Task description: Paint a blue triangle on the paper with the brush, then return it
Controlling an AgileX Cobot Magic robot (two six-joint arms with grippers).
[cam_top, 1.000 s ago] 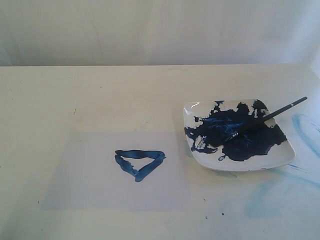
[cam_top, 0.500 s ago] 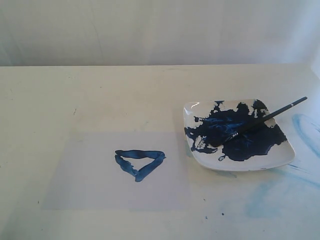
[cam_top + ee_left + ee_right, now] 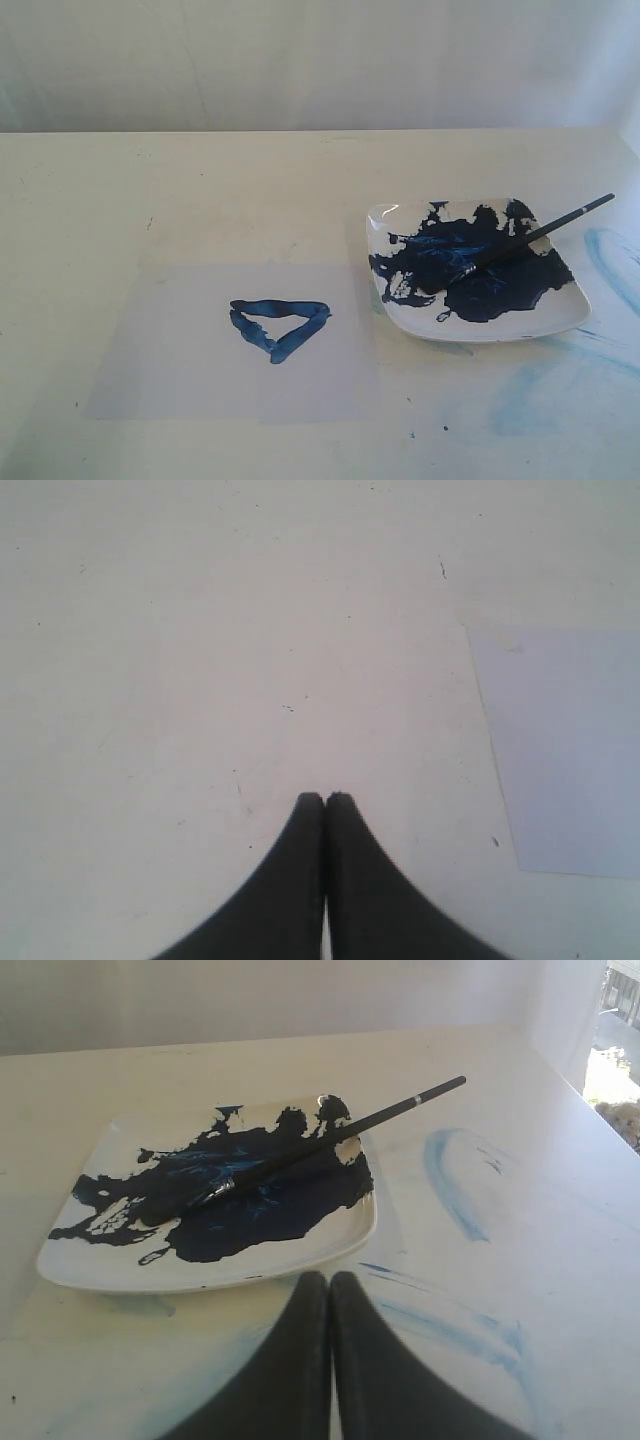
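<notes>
A small blue triangle [image 3: 279, 326] of thick strokes is painted on the pale paper [image 3: 180, 370], which lies flat at the left centre of the table. The brush [image 3: 530, 236] rests across the white plate [image 3: 400, 320], its tip in the dark blue paint and its handle sticking out over the far right rim. In the right wrist view the brush [image 3: 330, 1140] lies on the plate [image 3: 90, 1270], apart from my right gripper [image 3: 330, 1278], which is shut and empty. My left gripper [image 3: 325, 798] is shut over bare tabletop, beside the paper's corner [image 3: 570, 750]. Neither gripper shows in the exterior view.
A large dark-blue paint blotch [image 3: 480, 275] covers most of the plate. Faint pale-blue smears [image 3: 610, 260] mark the cream tabletop to the right of and in front of the plate. The table's far edge meets a white wall.
</notes>
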